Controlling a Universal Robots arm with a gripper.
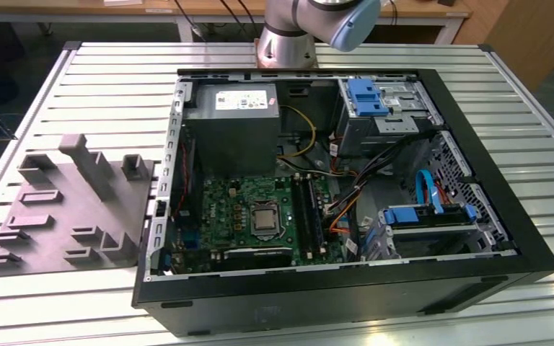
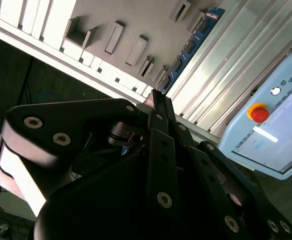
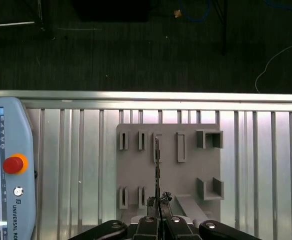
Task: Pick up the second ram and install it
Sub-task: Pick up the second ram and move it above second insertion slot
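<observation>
the gripper (image 3: 158, 202) is pinching narrowly on the second ram (image 3: 157, 167), holding it edge-on over the middle of the grey tray (image 3: 191, 175). the tray is lying on a ribbed metal table (image 3: 266, 165), with a teach pendant (image 3: 8, 170) resting near it and an open computer case (image 1: 354, 295) sitting just beside it. past the table edge nearest the tray, a dark floor (image 3: 135, 50) is showing, a pale cable (image 3: 281, 55) trailing across it.

An open computer case (image 1: 335, 292) sits beside a grey moulded tray (image 1: 60, 241) on the slatted table (image 1: 508, 68).
</observation>
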